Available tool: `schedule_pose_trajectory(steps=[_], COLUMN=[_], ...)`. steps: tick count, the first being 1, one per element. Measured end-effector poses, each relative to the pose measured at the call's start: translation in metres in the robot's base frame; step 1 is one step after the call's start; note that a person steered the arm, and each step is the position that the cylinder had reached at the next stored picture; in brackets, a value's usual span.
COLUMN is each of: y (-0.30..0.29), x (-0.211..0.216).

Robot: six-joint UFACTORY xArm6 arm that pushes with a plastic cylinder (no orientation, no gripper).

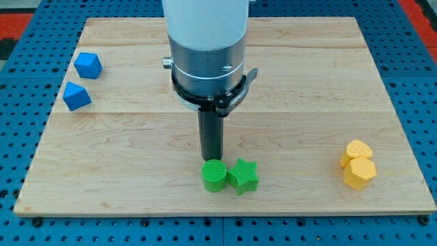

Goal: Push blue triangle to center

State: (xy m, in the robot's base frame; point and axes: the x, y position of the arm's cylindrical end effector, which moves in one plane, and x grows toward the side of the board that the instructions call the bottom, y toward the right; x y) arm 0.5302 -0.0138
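Two blue blocks lie near the board's left edge. The lower one (76,96) looks like the blue triangle, a wedge shape. The upper blue block (88,65) is chunkier, and its shape is hard to tell. My rod comes down from the white and grey arm at the view's middle. My tip (212,158) sits just behind and touching or nearly touching the green cylinder (214,175). The tip is far to the right of both blue blocks.
A green star (243,175) sits right of the green cylinder, touching it. Two yellow blocks (358,164) sit together near the board's right edge. The wooden board (307,82) lies on a blue perforated base.
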Motion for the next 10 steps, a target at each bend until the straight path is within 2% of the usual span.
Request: schedule_pose_trajectory(steps=[3, 4, 5, 7, 8, 10], y=[0.0, -0.009, -0.067, -0.186, -0.277, -0.29], x=[-0.01, -0.067, -0.111, -0.054, -0.07, -0.086])
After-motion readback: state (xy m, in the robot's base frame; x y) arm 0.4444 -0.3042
